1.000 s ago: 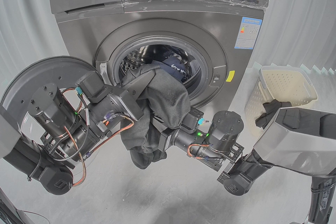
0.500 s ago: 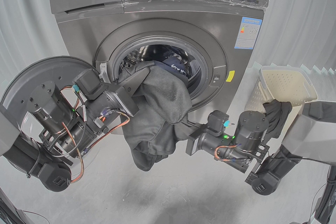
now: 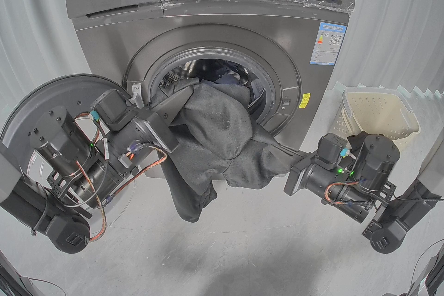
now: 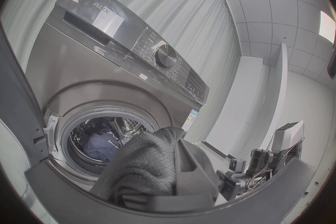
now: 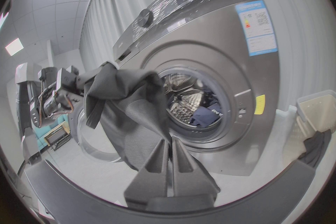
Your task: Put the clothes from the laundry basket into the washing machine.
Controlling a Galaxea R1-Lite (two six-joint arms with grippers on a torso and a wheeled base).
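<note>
A dark grey garment (image 3: pixel 222 126) hangs stretched in front of the washing machine's open drum (image 3: pixel 185 72), its top edge at the drum's rim. My left gripper (image 3: pixel 184 97) is shut on its upper left part, just before the opening. To the lower right, my right gripper (image 3: pixel 286 154) is shut on a pulled-out corner; the fingers (image 5: pixel 159 160) pinch the cloth (image 5: pixel 129 102). In the left wrist view the garment (image 4: pixel 150 165) drapes over the gripper. Dark blue clothing (image 5: pixel 206 116) lies inside the drum. The cream laundry basket (image 3: pixel 384 109) stands to the right, with a dark cloth (image 3: pixel 357 140) over its rim.
The round machine door (image 3: pixel 51 98) stands swung open on the left, behind my left arm. Grey floor (image 3: pixel 240 237) lies open in front of the machine. A pale curtain hangs behind and beside it.
My right arm has swung out to the right, drawing the garment's corner with it so the cloth is spread wide. The left gripper has stayed by the drum opening with the garment.
</note>
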